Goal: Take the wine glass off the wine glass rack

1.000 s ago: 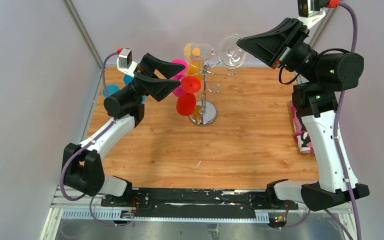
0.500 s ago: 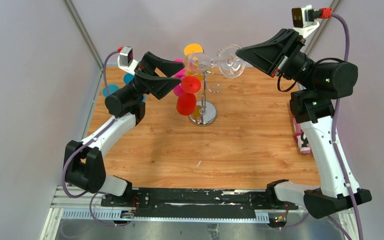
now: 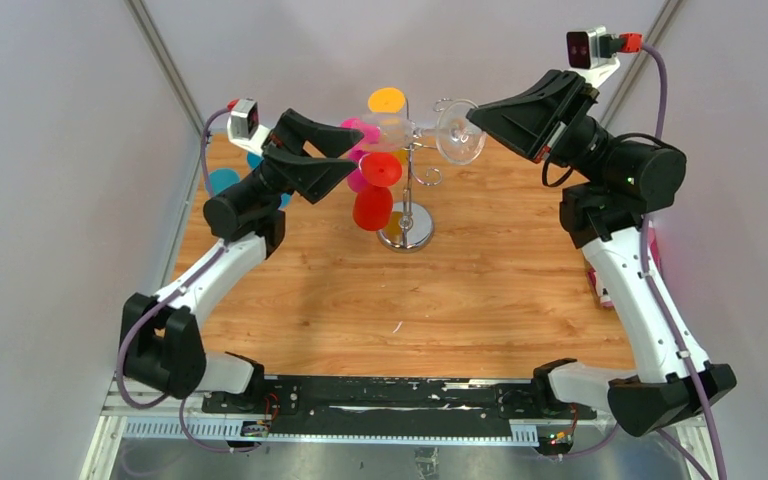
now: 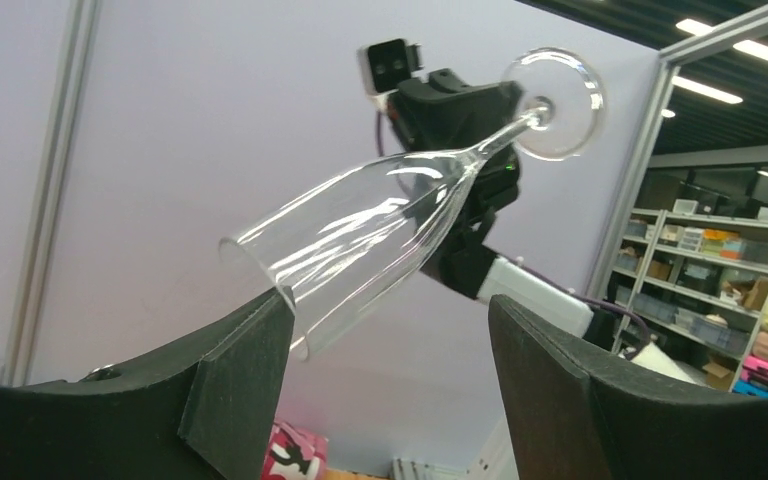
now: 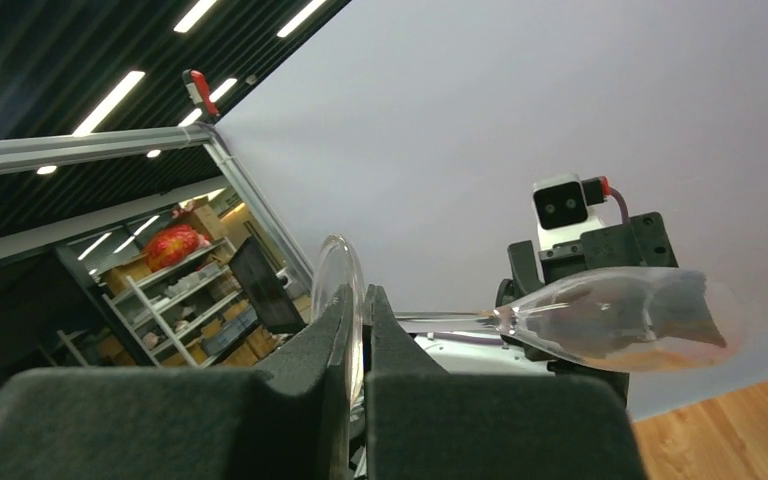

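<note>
Right tool pinches the wine glass foot.

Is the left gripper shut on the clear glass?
No, the left gripper stands wide open, with the glass showing untouched-looking between its jaws.

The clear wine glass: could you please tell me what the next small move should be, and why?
The clear wine glass lies sideways, its foot pinched by the shut right gripper, and its bowl sits between the open jaws of the left gripper. I would probably close those jaws gently on the bowl.
</note>
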You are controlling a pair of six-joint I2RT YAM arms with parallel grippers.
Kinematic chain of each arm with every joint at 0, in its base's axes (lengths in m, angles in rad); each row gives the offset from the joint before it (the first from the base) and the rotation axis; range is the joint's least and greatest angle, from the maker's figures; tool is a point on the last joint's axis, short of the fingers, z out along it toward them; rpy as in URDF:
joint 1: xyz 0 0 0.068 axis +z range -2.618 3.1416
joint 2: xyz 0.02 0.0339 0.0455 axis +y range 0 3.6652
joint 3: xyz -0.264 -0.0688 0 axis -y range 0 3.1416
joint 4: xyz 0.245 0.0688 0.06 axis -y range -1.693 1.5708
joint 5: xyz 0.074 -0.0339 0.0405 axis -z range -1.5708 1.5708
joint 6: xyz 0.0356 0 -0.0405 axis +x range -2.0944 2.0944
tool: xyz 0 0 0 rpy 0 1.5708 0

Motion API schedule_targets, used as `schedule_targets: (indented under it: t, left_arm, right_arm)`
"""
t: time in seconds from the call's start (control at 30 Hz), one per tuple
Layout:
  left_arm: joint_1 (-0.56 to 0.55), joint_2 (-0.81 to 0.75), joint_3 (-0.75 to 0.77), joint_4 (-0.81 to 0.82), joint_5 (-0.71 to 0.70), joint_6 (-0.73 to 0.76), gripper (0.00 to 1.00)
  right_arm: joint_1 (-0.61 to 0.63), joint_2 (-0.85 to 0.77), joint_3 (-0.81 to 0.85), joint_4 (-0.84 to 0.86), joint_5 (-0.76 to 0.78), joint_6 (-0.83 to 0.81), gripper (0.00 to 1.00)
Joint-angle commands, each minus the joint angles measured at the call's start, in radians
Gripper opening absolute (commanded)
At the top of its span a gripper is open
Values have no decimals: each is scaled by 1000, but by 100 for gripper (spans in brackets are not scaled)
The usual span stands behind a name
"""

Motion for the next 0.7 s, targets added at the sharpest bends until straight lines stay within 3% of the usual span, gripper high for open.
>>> schedule_targets:
  t: [0.0, 0.13, 0.33, 0.47, 0.6, 0.67]
  left_arm:
    - [-13, -150, -33, 88, 5, 19, 75]
    - [-13, -206, -52, 87, -2, 23, 74]
    - [-13, -254, -58, 87, -10, 4, 64]
    - [-13, -246, -48, 86, -14, -23, 37]
    - [-13, -233, -44, 55, -30, -42, 0]
    - [-13, -247, -60, -3, -56, -13, 0]
  right_arm:
    - [18, 47, -37, 233, -3, 185, 0]
    - [24, 67, -85, 425, 35, 320, 0]
    - [75, 50, -131, 376, 13, 256, 0]
    - [146, 61, -125, 328, -8, 205, 0]
    - [181, 69, -143, 321, -11, 191, 0]
    - [181, 65, -153, 309, -16, 181, 0]
